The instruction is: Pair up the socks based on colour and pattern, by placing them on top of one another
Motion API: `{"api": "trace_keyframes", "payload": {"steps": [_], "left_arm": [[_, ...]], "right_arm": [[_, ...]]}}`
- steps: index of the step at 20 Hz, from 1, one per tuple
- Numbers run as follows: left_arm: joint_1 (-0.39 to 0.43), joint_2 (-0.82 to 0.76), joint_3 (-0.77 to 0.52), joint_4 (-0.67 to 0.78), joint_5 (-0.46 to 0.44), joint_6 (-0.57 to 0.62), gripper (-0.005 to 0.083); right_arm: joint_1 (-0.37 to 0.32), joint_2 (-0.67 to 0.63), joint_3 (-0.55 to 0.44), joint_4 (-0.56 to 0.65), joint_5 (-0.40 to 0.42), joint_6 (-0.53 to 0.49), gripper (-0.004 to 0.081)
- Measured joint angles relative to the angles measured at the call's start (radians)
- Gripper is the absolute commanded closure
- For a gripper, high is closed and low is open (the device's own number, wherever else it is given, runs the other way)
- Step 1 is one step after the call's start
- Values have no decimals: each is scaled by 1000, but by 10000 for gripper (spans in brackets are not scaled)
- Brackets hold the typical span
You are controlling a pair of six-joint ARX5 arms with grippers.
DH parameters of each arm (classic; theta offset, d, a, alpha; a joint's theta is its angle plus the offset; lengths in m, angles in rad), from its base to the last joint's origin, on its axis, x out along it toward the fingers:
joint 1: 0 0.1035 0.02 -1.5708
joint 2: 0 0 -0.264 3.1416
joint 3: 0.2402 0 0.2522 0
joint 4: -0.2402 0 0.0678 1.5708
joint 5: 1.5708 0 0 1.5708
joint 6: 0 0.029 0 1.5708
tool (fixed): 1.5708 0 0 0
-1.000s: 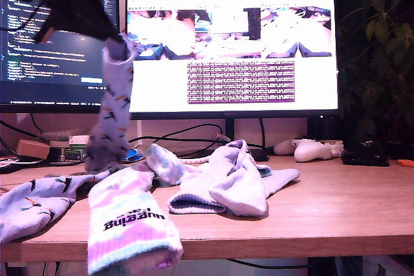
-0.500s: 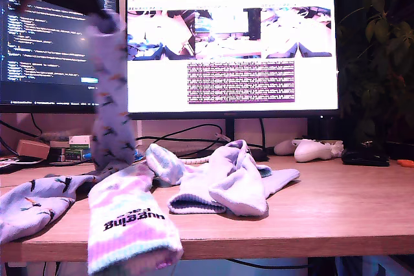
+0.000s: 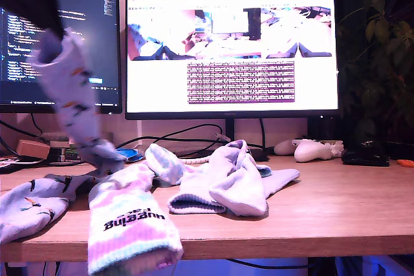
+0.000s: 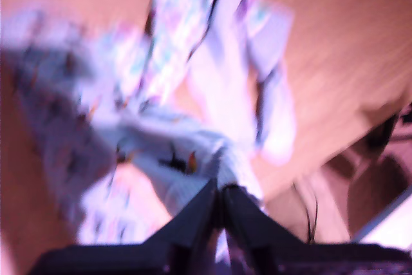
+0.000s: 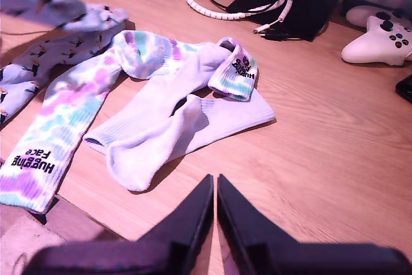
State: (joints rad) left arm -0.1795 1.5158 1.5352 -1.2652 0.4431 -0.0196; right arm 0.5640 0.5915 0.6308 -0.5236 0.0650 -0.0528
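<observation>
Socks are spread over the wooden desk, and one pale lavender sock with small dark figures hangs in the air toward the exterior view's left, pinched at its top by my first gripper, whose jaws are pressed together on the fabric. Its toe trails down near the matching figured sock, which lies flat at the desk's front edge on the exterior view's left. A tie-dye sock with black lettering lies beside that one with its cuff hanging over the desk edge; the second tie-dye sock is folded into the two plain lavender-white socks heaped mid-desk. My second gripper hangs above bare wood just in front of that heap, jaws closed and holding nothing. The first wrist view is badly blurred, so how deep the pinch sits cannot be read; I judge a shallow hold could let the swinging sock slip out short of its partner. The dangling toe could also drag across the tie-dye sock and tip its overhanging cuff off the desk, or land crumpled and only half covering its mate.
</observation>
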Motion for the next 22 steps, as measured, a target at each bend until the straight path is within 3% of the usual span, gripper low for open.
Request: {"api": "trace_keyframes", "payload": {"steps": [8, 9, 12, 14, 17, 18, 20, 21, 22], "left_arm": [[-29, 0, 0, -50, -46, 0, 761], [-31, 3, 0, -60, -49, 0, 718], [-35, 22, 0, -84, -70, 0, 461], [-35, 32, 0, -86, -95, 0, 410], [-35, 32, 0, -84, -117, 0, 440], [-35, 32, 0, -75, -123, 0, 503], [-35, 32, 0, -42, -122, 0, 732], [-35, 32, 0, -18, -119, 27, 794], [-35, 32, 0, 16, -115, 27, 794]], "right_arm": [[0, 0, 0, 26, -11, 0, 783], [0, 0, 0, 26, -14, 0, 783], [0, 0, 0, 29, -29, 0, 783], [0, 0, 0, 30, -30, 0, 783], [0, 0, 0, 30, -30, 0, 783], [0, 0, 0, 30, -31, 0, 783], [0, 0, 0, 30, -32, 0, 783], [0, 0, 0, 31, -32, 0, 783], [0, 1, 0, 35, -32, 0, 783]]}}
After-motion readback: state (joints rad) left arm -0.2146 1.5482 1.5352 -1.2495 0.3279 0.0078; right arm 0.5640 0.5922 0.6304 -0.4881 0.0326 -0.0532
